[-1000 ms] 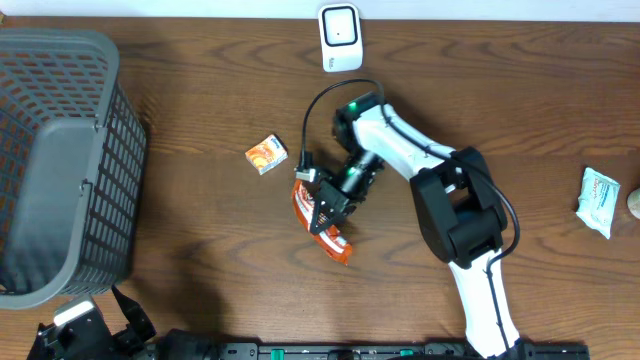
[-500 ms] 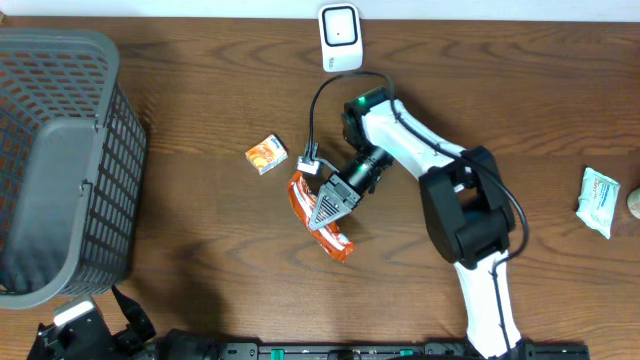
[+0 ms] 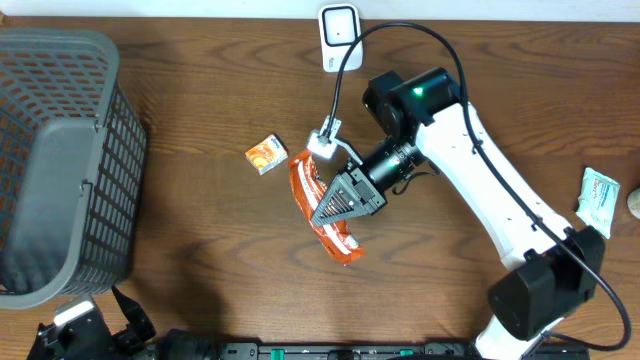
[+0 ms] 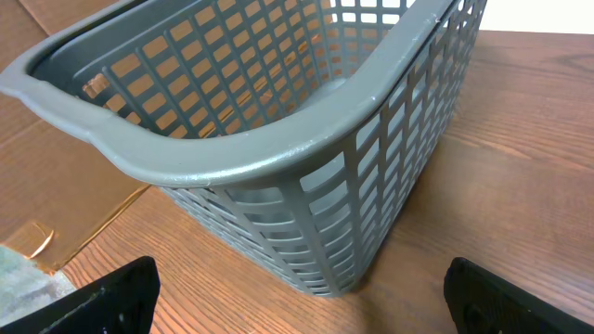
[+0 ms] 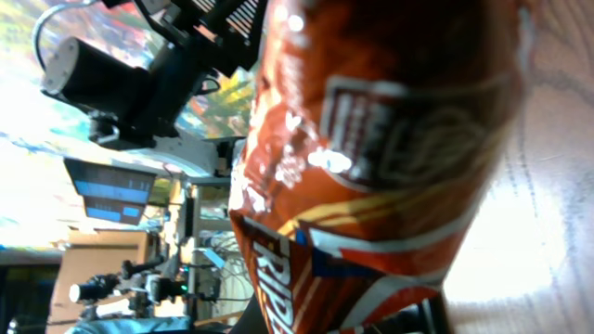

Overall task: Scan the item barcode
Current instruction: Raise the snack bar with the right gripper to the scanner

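Swung outward, the right claw (image 3: 337,205) pinches the orange snack packet (image 3: 303,185) across its middle.

Grey basket (image 3: 128,170) blocks left edge. Right arm (image 3: 480,170) bars ctr-to-right diagonal; its cable (image 3: 400,28) loops just beside scanner (image 3: 341,38). Small orange box (image 3: 267,155) lies btwn basket and arm; bare wood left of box passable.
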Tool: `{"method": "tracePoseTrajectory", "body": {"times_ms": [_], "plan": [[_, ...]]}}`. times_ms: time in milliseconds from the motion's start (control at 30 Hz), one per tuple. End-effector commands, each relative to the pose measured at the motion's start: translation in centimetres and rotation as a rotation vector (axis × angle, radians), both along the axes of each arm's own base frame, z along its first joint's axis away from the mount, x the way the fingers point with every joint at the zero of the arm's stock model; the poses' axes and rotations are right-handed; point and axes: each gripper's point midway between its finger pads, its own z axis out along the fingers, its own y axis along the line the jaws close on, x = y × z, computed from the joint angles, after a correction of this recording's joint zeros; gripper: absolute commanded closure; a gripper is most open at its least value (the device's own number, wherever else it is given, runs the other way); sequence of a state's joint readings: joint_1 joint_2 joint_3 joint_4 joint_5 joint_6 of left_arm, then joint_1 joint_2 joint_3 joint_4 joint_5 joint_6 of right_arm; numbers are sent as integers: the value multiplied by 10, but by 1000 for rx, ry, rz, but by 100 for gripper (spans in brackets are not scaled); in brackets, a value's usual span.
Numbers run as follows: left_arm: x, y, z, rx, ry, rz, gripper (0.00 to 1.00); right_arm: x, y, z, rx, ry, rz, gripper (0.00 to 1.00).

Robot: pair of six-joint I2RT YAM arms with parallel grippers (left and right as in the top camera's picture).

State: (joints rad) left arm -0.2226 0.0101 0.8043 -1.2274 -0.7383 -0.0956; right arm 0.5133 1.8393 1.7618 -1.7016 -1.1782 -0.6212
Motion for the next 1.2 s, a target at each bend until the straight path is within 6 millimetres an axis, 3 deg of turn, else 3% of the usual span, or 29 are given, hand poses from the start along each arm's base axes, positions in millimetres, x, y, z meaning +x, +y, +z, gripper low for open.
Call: {"method": "tracePoseTrajectory", "body": {"times_ms": [0,67,167,233,333,467,600,733,900,1033,1167], "plan": [[-2,1,1,11,-1,4,2,-14,4,25,27,42,-18,99],[-2,1,1,11,-1,4,2,-20,4,26,16,24,-4,99],[-2,1,1,11,-1,4,2,-14,-3,-6,-150,-87,17,99],[-2,1,1,11,-1,4,2,11,-12,-40,-384,-173,-75,99],[-2,1,1,11,-1,4,2,79,-39,-77,-752,-430,-351,99],[-2,1,1,11,-1,4,2,148,-54,-71,-878,-753,-564,99],[-2,1,1,11,-1,4,2,198,-59,-56,-863,-905,-717,99],[-2,1,1,11,-1,4,2,238,-65,-53,-825,-1014,-733,99],[-2,1,1,11,-1,4,2,303,-90,-62,-843,-1126,-835,99],[-2,1,1,11,-1,4,2,346,-96,-71,-863,-1206,-850,99],[-2,1,1,11,-1,4,2,390,-97,-66,-942,-1353,-836,99]]}}
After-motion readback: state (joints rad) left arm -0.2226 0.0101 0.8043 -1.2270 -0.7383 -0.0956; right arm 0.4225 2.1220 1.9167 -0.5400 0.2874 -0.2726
